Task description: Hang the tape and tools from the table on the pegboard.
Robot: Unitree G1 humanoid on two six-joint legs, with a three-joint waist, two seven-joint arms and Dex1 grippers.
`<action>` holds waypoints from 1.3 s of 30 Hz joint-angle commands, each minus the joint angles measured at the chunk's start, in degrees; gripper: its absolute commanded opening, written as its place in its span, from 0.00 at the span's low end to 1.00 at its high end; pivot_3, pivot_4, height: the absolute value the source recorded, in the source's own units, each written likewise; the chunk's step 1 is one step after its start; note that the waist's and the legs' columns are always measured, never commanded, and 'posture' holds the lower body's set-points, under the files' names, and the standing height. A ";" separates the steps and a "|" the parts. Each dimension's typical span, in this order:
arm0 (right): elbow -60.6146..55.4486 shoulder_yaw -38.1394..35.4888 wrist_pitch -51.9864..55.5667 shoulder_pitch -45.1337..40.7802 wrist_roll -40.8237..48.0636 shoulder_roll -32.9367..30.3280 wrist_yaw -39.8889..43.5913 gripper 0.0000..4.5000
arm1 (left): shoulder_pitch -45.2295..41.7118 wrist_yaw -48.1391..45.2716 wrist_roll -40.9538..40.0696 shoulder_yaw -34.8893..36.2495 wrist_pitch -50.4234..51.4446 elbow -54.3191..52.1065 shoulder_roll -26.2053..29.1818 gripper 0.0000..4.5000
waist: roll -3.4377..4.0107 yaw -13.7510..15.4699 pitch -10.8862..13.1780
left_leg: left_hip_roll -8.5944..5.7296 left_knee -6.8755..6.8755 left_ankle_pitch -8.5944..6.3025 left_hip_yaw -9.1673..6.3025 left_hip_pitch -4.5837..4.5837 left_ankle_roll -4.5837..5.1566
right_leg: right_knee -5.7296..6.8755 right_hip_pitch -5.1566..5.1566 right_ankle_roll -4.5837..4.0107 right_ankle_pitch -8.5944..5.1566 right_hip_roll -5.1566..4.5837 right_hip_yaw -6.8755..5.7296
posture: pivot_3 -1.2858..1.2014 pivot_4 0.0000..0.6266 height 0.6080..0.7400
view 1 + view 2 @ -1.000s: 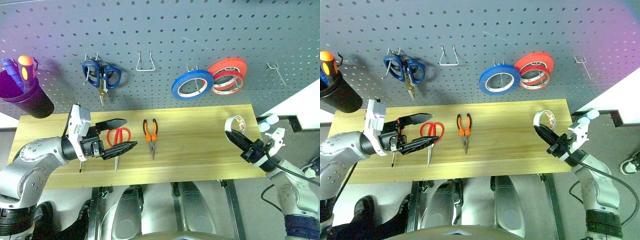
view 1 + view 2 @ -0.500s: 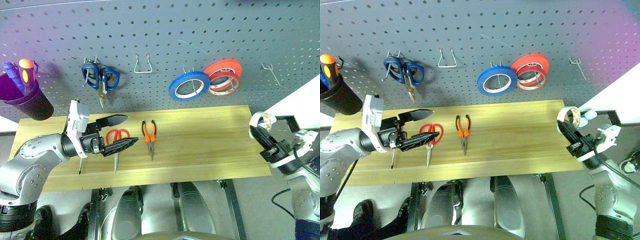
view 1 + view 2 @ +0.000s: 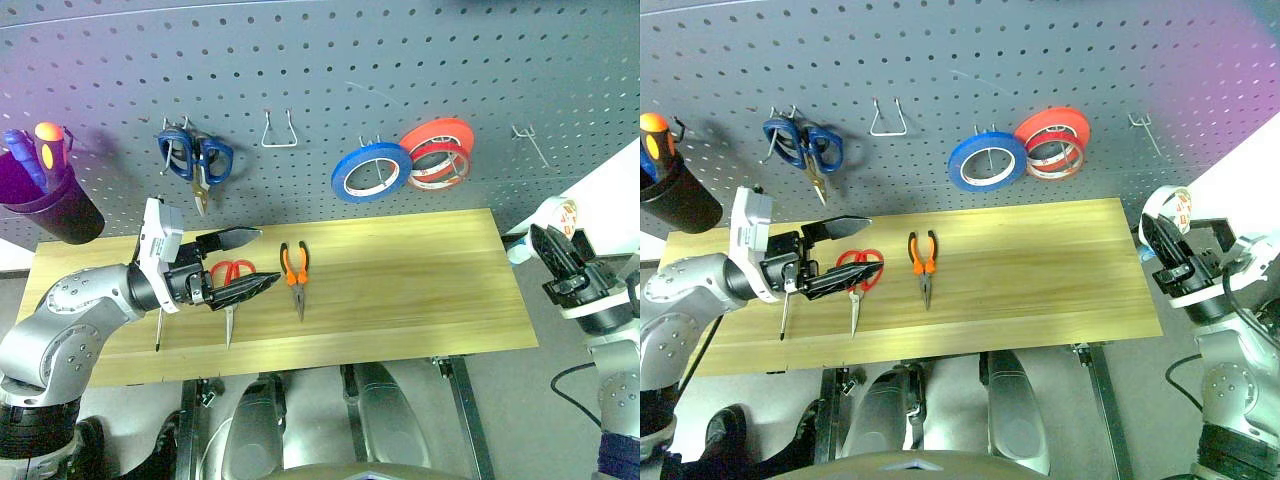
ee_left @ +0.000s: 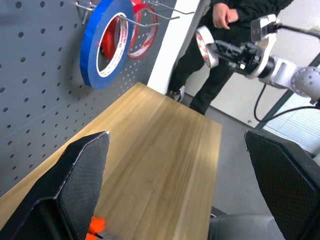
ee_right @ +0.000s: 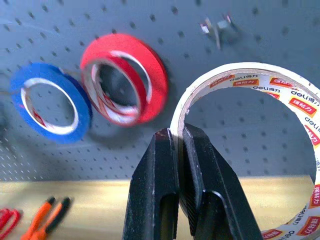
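Observation:
My right gripper (image 5: 178, 137) is shut on the rim of the whitish tape (image 5: 250, 75) and holds it in the air just past the table's (image 3: 400, 280) right end, below a bare hook (image 3: 528, 140) on the pegboard (image 3: 400, 60). Over at the left, my left gripper (image 3: 262, 258) stands open and level just above the red-handled scissors (image 3: 235, 268), holding nothing. The orange-and-black pliers (image 3: 296, 265) lie right of the scissors. A slim screwdriver (image 3: 158, 330) lies left of them, partly under my left hand.
Blue-handled scissors (image 3: 195, 160), a bare wire hook (image 3: 277, 130), a blue roll (image 3: 368, 170) and red rolls (image 3: 437, 150) hang on the pegboard. A dark cup (image 3: 50, 205) with tools hangs at far left. A person in black (image 4: 225, 30) stands beyond the table's right end.
My right gripper has lifted the tape and carried it right, from over the table's right end to beyond it, tilting upward. The left gripper has stayed put.

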 commanded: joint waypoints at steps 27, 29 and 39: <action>7.06 2.85 -2.68 -11.10 -4.50 -2.48 1.31 0.02 | -0.56 1.63 -0.45 -0.26 -0.74 -1.75 -1.12 1.00 | -0.02 0.04 -0.03 | 0.00 0.45 -0.02 -0.08 0.01 0.03 | 0.08 0.32 0.04 0.06 -0.01 -0.01 | 0.46 0.45 0.95; 10.06 3.51 -4.12 -12.92 -5.95 -2.33 1.80 0.02 | -0.44 1.98 -0.65 -0.20 -0.59 -2.00 -1.10 1.00 | -0.02 0.02 -0.03 | 0.00 0.45 -0.02 -0.09 0.01 0.03 | 0.09 0.32 0.04 0.06 -0.01 -0.01 | 0.46 0.45 0.95; 24.85 7.24 -12.21 -22.37 -14.13 -1.90 3.41 0.02 | 0.27 3.88 -1.97 0.35 0.38 -3.78 -0.91 1.00 | -0.04 0.19 -0.04 | 0.00 0.46 -0.01 -0.10 0.04 0.03 | 0.09 0.35 0.04 0.07 -0.01 -0.02 | 0.47 0.46 0.95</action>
